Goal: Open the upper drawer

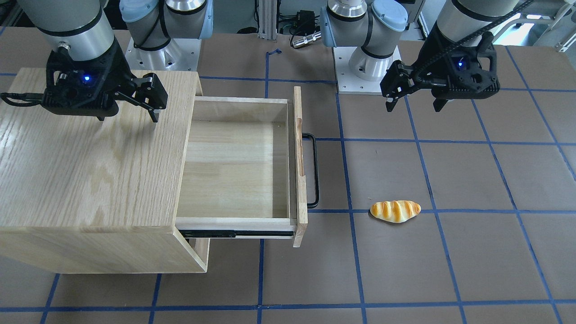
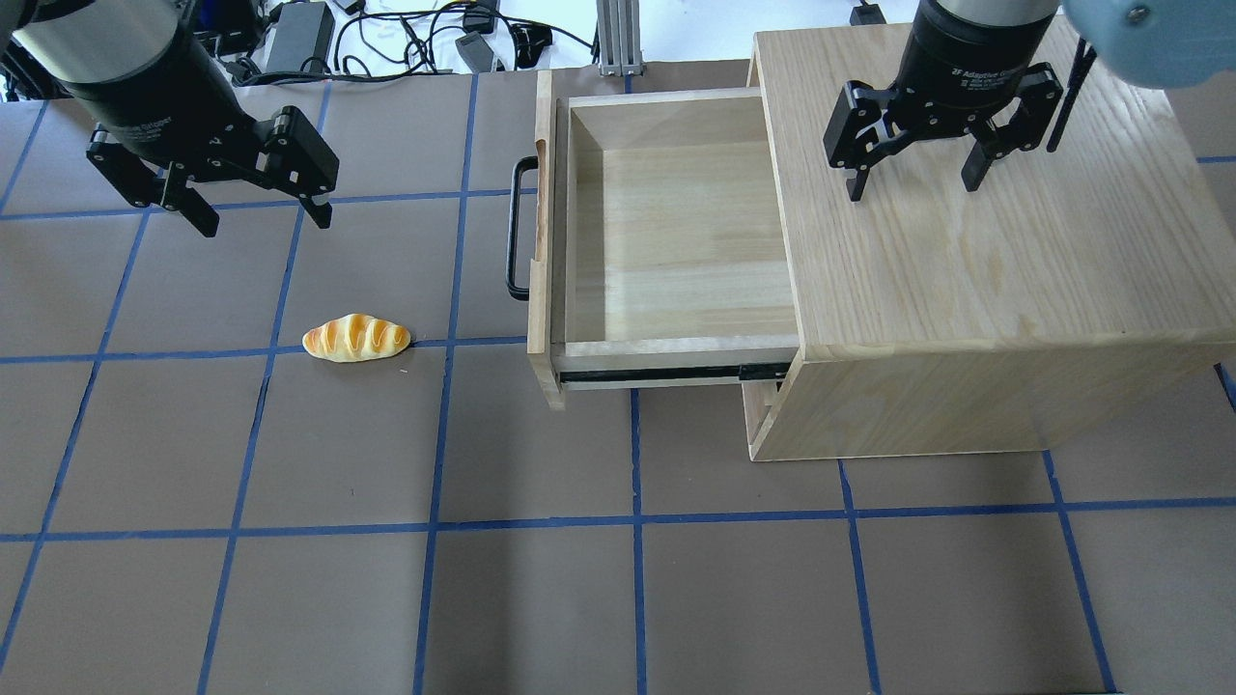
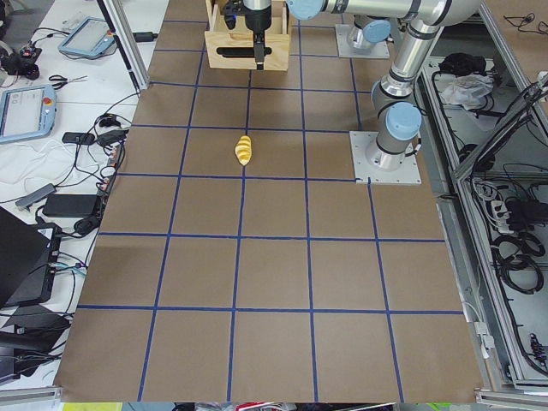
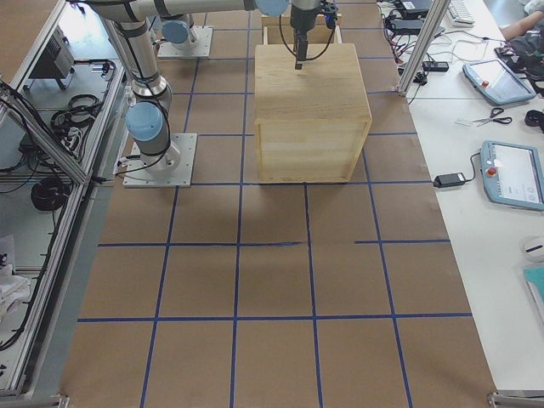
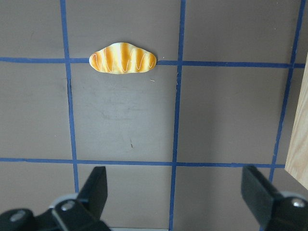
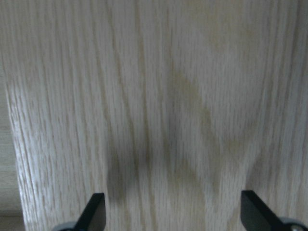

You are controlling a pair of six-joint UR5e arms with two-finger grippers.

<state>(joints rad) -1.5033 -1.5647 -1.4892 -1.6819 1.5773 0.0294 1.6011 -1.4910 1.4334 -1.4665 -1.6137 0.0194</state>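
Pale-wood drawer (image 2: 676, 241) stood drawn well out of the cabinet (image 2: 1014, 261), handle (image 2: 519, 227) free, so the opening looked done, which fitted the left gripper (image 2: 266, 220) hanging over the tabletop (image 2: 579, 579) and the right gripper (image 2: 912, 188) above the cabinet, both jaws spread and empty.

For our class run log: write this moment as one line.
drawer: open, empty | left gripper: open, over table | right gripper: open, over cabinet | bread: on table

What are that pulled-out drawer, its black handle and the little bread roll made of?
Upper drawer: pale, unfinished-looking wood with visible grain. Handle: probably black-painted metal, a thin bent bar. Bread roll: likely a plastic or foam replica, glossy with even stripes.
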